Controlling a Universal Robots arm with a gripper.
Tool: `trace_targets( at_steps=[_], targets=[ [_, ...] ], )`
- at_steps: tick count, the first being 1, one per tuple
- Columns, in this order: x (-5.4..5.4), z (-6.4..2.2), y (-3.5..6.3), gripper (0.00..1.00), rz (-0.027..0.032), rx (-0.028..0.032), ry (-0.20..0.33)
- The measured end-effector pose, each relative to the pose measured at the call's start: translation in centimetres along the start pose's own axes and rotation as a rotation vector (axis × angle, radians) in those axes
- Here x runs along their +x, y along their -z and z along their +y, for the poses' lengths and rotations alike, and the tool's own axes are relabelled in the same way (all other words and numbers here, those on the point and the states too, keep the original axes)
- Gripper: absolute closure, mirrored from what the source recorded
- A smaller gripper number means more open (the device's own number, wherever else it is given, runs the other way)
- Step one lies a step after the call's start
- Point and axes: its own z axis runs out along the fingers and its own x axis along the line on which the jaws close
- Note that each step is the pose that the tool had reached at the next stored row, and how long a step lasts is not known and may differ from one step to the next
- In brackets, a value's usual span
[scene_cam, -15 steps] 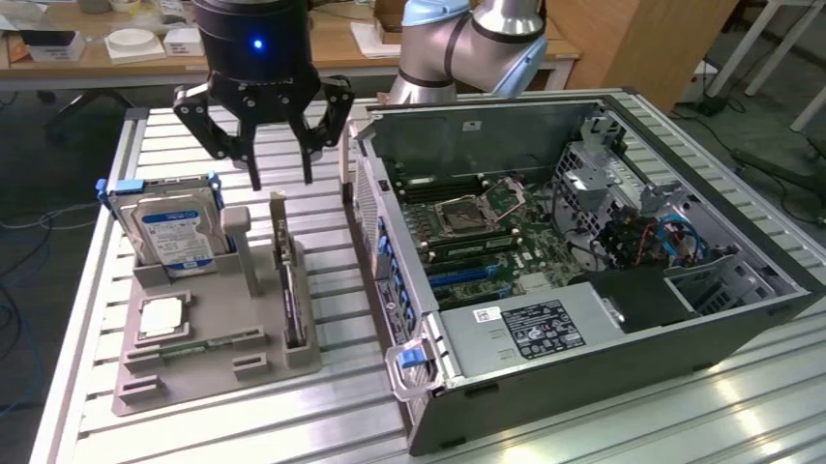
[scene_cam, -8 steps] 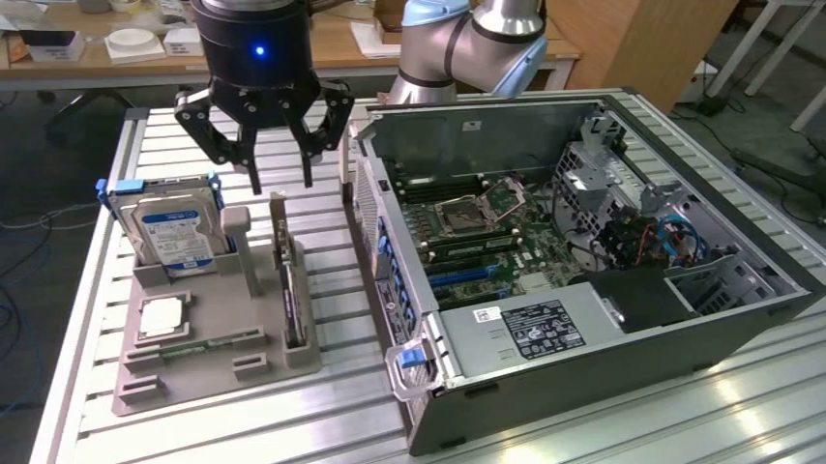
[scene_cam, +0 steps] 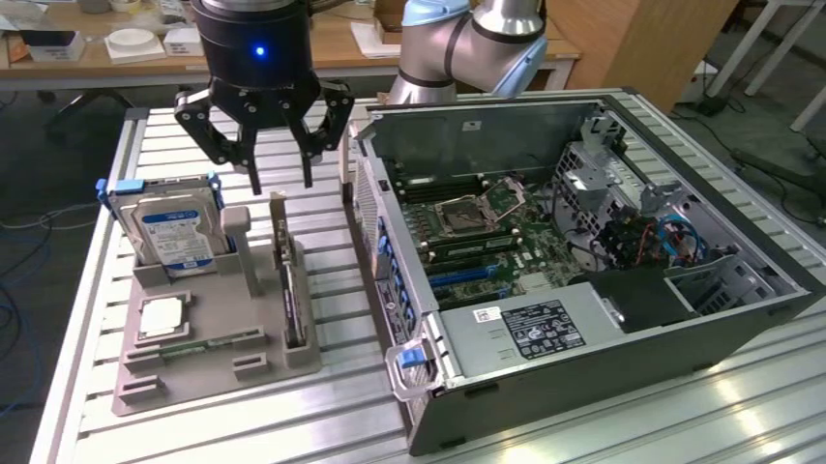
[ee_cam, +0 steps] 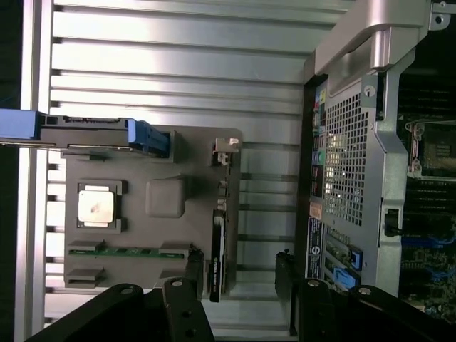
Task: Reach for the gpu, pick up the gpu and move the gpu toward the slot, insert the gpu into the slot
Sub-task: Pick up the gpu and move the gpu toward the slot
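The gpu stands on its long edge in a groove of the grey holder, its pale bracket end toward the back. My gripper hangs open well above the card, not touching it. In the wrist view the gpu appears edge-on as a thin dark strip, and my gripper straddles one end of it, the card lying closer to one of the fingers. The slot is a long blue strip on the green motherboard inside the open computer case.
The holder also carries an upright hard drive, a square silver chip and a memory stick. The case's perforated rear wall stands close beside the holder. The ribbed metal table runs all around.
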Motion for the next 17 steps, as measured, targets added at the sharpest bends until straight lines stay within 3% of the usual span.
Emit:
trace_targets(
  at_steps=[2,4,6,17],
  targets=[
    [-0.01,-0.01,-0.02,0.47,0.0053,-0.0015,0.001],
    [-0.01,0.0,-0.01,0.47,0.0173,-0.0021,0.001],
    [0.0,-0.01,-0.11,0.47,0.0237,-0.0024,0.006],
    [-0.01,-0.17,-0.58,0.47,0.028,-0.0027,0.04]
  ],
)
